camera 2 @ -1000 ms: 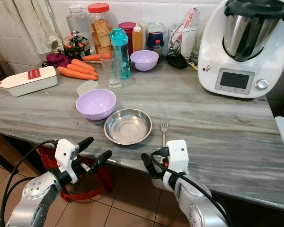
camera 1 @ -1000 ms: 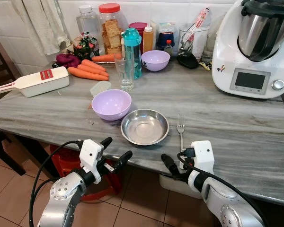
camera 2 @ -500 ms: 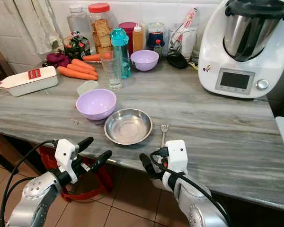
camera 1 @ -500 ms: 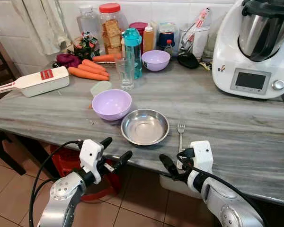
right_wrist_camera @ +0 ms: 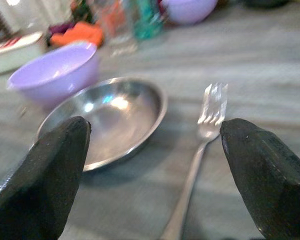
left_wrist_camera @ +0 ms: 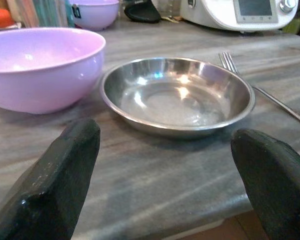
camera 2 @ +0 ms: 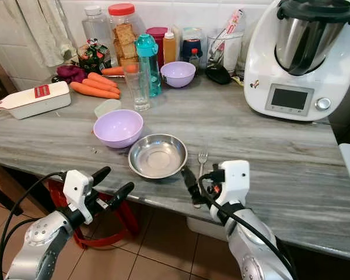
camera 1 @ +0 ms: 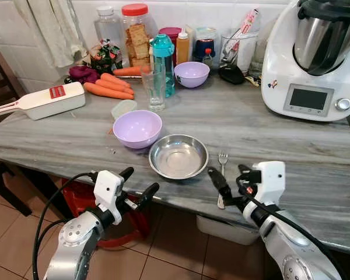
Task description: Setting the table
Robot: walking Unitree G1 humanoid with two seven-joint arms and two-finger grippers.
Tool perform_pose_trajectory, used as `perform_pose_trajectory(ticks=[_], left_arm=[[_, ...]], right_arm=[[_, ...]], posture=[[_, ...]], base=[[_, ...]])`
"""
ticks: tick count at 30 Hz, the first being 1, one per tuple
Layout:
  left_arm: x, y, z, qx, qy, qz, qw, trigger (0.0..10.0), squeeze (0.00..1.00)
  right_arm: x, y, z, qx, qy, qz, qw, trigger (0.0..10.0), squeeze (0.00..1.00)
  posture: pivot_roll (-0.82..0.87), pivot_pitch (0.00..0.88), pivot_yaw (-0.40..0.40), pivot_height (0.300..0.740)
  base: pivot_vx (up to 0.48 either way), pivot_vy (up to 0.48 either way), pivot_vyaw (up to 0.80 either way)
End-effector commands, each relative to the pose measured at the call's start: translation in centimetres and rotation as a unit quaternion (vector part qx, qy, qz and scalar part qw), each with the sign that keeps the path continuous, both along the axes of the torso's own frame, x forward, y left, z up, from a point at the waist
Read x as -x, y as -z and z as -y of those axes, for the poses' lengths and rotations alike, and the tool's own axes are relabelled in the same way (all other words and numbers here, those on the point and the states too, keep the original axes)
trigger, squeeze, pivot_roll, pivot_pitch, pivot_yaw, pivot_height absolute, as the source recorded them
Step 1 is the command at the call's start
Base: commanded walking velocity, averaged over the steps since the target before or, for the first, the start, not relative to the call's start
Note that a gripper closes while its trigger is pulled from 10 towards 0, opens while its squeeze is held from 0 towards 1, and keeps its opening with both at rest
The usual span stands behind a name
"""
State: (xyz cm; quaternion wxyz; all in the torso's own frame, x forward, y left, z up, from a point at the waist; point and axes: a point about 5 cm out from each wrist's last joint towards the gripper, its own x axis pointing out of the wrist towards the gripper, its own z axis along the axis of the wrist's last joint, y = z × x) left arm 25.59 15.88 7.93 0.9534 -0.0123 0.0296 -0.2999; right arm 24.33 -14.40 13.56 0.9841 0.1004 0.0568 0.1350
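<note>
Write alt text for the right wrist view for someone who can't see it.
Two open black fingers frame a fork lying on a grey wooden table, beside a shallow steel bowl. A lilac bowl stands behind the steel one; the background is blurred.

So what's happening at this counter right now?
The robot stands at a grey counter set with a steel bowl, a purple bowl to its left and a fork to its right. The right gripper is open over the counter edge, straddling the fork's handle without gripping it. The left gripper is open too, in front of the counter's edge and facing the steel bowl. Nothing is held at this moment.
</note>
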Motion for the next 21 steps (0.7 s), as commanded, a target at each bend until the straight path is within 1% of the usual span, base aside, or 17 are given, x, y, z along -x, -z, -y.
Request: perform_pose_trajectory(ticks=[1, 2, 3, 4, 5, 6, 7, 8, 10, 11, 12, 13, 15, 17, 19, 21], left_arm=[[-0.3, -0.9, -0.6, 0.003, -0.015, 0.017, 1.0, 10.0, 0.0], [-0.3, -0.9, -0.6, 0.003, -0.015, 0.017, 1.0, 10.0, 0.0], [-0.4, -1.2, -0.7, 0.0, -0.029, 0.027, 0.999, 10.0, 0.0], [-0.6, -1.4, -0.9, -0.002, -0.043, 0.032, 0.999, 10.0, 0.0], [-0.6, -1.4, -0.9, -0.002, -0.043, 0.032, 0.999, 10.0, 0.0], [-1.2, -1.4, -1.4, -0.018, -0.08, 0.038, 0.996, 10.0, 0.0], [-1.3, -1.4, -1.7, -0.025, -0.096, 0.04, 0.994, 10.0, 0.0], [-1.6, -1.1, -2.1, -0.035, -0.121, 0.038, 0.991, 10.0, 0.0], [-1.8, -1.1, -2.5, -0.041, -0.143, 0.04, 0.988, 10.0, 0.0], [-2.0, -1.4, -2.8, -0.048, -0.165, 0.05, 0.984, 10.0, 0.0], [-2.0, -1.6, -2.9, -0.048, -0.174, 0.053, 0.982, 10.0, 0.0], [-2.2, -1.9, -3.2, -0.044, -0.197, 0.056, 0.978, 10.0, 0.0], [-2.2, -2.0, -3.3, -0.041, -0.205, 0.056, 0.976, 10.0, 0.0], [-2.1, -2.0, -3.3, -0.041, -0.211, 0.057, 0.975, 10.0, 0.0], [-2.0, -1.9, -2.9, -0.042, -0.211, 0.06, 0.975, 10.0, 0.0], [-2.0, -1.9, -2.6, -0.038, -0.21, 0.06, 0.975, 10.0, 0.0]], right_arm=[[-0.7, -0.4, 1.0, 0.005, 0.045, 0.019, 0.999, 10.0, 0.0], [-0.7, -0.4, 1.0, 0.005, 0.045, 0.019, 0.999, 10.0, 0.0], [-1.1, -0.4, 1.5, 0.016, 0.076, 0.026, 0.997, 10.0, 0.0], [-1.4, -0.5, 1.8, 0.027, 0.09, 0.033, 0.995, 10.0, 0.0], [-1.4, -0.5, 1.8, 0.027, 0.09, 0.033, 0.995, 10.0, 0.0], [-1.7, -0.6, 2.2, 0.056, 0.112, 0.039, 0.991, 10.0, 0.0], [-1.8, -0.6, 2.3, 0.066, 0.122, 0.042, 0.989, 10.0, 0.0], [-1.9, -0.4, 2.6, 0.07, 0.141, 0.034, 0.987, 10.0, 0.0], [-1.8, 0.0, 2.9, 0.072, 0.165, 0.019, 0.983, 10.0, 0.0], [-1.6, 0.2, 3.2, 0.075, 0.189, 0.016, 0.979, 10.0, 0.0], [-1.5, 0.3, 3.2, 0.076, 0.194, 0.019, 0.978, 10.0, 0.0], [-1.5, 0.4, 3.4, 0.091, 0.205, 0.03, 0.974, 10.0, 0.0], [-1.4, 0.4, 3.3, 0.099, 0.205, 0.035, 0.973, 10.0, 0.0], [-1.4, 0.0, 2.9, 0.092, 0.169, 0.064, 0.979, 10.0, 0.0], [-1.3, -0.3, 3.1, 0.082, 0.171, 0.073, 0.979, 10.0, 0.0], [-1.2, -0.3, 3.4, 0.082, 0.178, 0.069, 0.978, 10.0, 0.0]], posture=[[-0.1, 0.0, 0.063, 0.74], [-0.1, 0.0, 0.063, 0.74], [-0.1, 0.0, 0.061, 0.74], [-0.1, 0.0, 0.062, 0.74], [-0.1, 0.0, 0.062, 0.74], [-0.1, 0.0, 0.062, 0.74], [-0.11, 0.0, 0.066, 0.74], [-0.11, 0.0, 0.066, 0.74], [-0.1, 0.0, 0.063, 0.74], [-0.09, 0.0, 0.057, 0.74], [-0.09, 0.0, 0.057, 0.74], [-0.09, 0.0, 0.057, 0.74], [-0.09, 0.0, 0.058, 0.74], [-0.09, 0.0, 0.051, 0.74], [-0.09, 0.0, 0.047, 0.74], [-0.09, 0.0, 0.047, 0.74]], base=[[0.0, 0.0, 0.0], [0.0, 0.0, 0.0], [0.0, 0.0, 0.0], [0.0, 0.0, 0.0], [0.0, 0.0, 0.0], [0.0, 0.0, 0.0], [0.0, 0.0, 0.0], [0.0, 0.0, 0.0], [0.0, 0.0, 0.0], [0.0, 0.0, 0.0], [0.0, 0.0, 0.0], [0.0, 0.0, 0.0], [0.0, 0.0, 0.0], [0.0, 0.0, 0.0], [0.0, 0.0, 0.0], [0.0, 0.0, 0.0]])
